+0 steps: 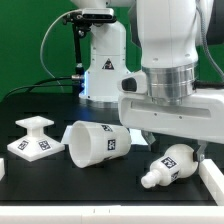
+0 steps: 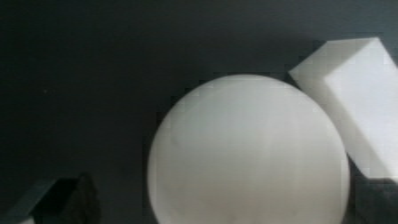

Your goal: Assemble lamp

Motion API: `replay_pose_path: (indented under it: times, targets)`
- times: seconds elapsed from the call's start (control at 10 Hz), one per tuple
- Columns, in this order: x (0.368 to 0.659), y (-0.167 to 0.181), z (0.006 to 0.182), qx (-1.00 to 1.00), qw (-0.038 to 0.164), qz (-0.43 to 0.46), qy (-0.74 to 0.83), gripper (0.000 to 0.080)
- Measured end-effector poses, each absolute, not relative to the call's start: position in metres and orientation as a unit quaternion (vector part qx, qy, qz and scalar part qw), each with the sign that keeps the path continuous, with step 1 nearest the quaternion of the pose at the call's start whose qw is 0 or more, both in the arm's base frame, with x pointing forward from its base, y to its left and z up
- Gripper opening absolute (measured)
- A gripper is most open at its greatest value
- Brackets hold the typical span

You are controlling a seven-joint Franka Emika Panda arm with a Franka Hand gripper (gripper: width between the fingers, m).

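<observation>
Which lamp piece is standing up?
The base, at the exterior view's left, stands upright; the shade and bulb lie on their sides.

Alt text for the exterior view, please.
The open gripper hangs above the bulb, lying on its side on the black table at the exterior view's right. The shade lies tipped over in the middle; the base stands upright at the left.

A: Exterior view, lighting?
B: Bright and even. The shade (image 1: pixel 95 142) and the bulb (image 1: pixel 170 165) are near-blown white on top and grey underneath, with soft, faint shadows on the black table (image 1: pixel 40 190). The arm (image 1: pixel 172 40), close to the camera, is slightly soft.
A: Wrist view?
B: Dim and low contrast. The bulb (image 2: pixel 249 150) is a big defocused oval with smeared edges. The white block (image 2: pixel 356 70) is blurred too, one face grey.
</observation>
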State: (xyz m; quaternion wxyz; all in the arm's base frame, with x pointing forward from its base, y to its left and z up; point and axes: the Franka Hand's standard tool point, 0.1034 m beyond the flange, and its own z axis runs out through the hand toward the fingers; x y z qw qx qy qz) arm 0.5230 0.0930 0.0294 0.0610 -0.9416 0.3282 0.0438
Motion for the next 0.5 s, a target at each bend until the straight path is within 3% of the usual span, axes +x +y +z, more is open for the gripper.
replay_pose_path:
  times: [0.5]
  targets:
    - [0.5223,0.0944,0.0167,-0.944,0.058,0.049,0.321,0.0699]
